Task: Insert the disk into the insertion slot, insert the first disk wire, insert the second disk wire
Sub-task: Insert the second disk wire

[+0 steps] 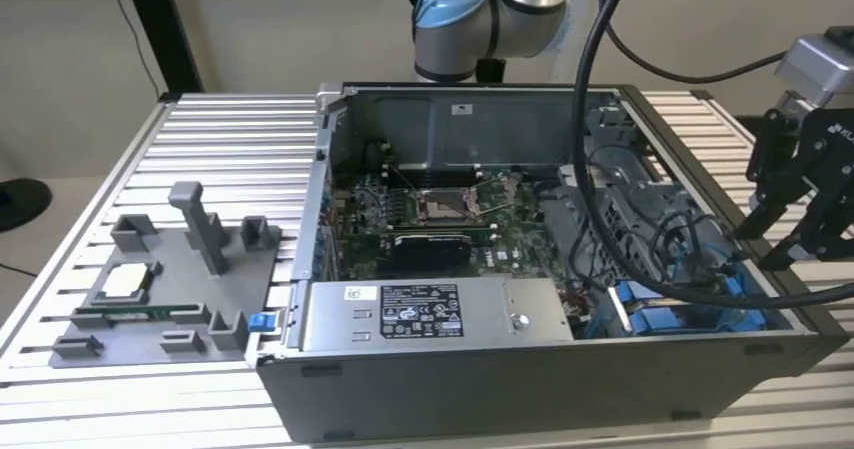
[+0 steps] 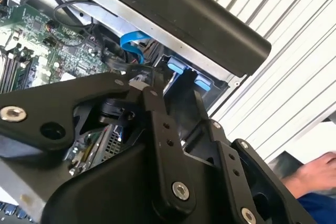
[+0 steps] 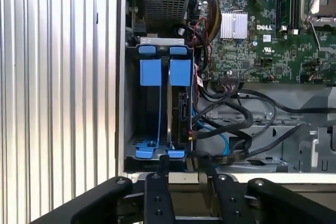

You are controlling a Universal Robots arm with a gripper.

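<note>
You have the disk [image 3: 181, 113] standing on edge in the insertion slot [image 3: 150, 72], in the compartment nearer the motherboard [image 3: 273, 40], with its connector edge showing. The compartment next to it, against the case wall, shows blue tabs around a dark hollow. A blue cable [image 3: 210, 125] and several black cables [image 3: 247, 116] loop just beside the disk; whether any of them is plugged into it, you cannot tell.

Your gripper [image 3: 184, 167] hangs over the case rim at the end of the slot, its fingers [image 3: 164, 165] spread apart with nothing between them. The second wrist view shows the same gap, with the slot's blue tabs beyond the fingers.

In the exterior view the gripper [image 1: 767, 249] sits at the exterior view's right, just outside the wall of the computer case [image 1: 534, 399] and above the corner where the slot's blue rails show. The grey power-supply box [image 1: 414, 314] lies beside the slot, toward the exterior view's left. The case rests on a slatted table [image 1: 227, 139], where a grey fixture tray [image 1: 160, 289] sits right beside it. A person's hand [image 2: 315, 169] shows past the table's edge.
</note>
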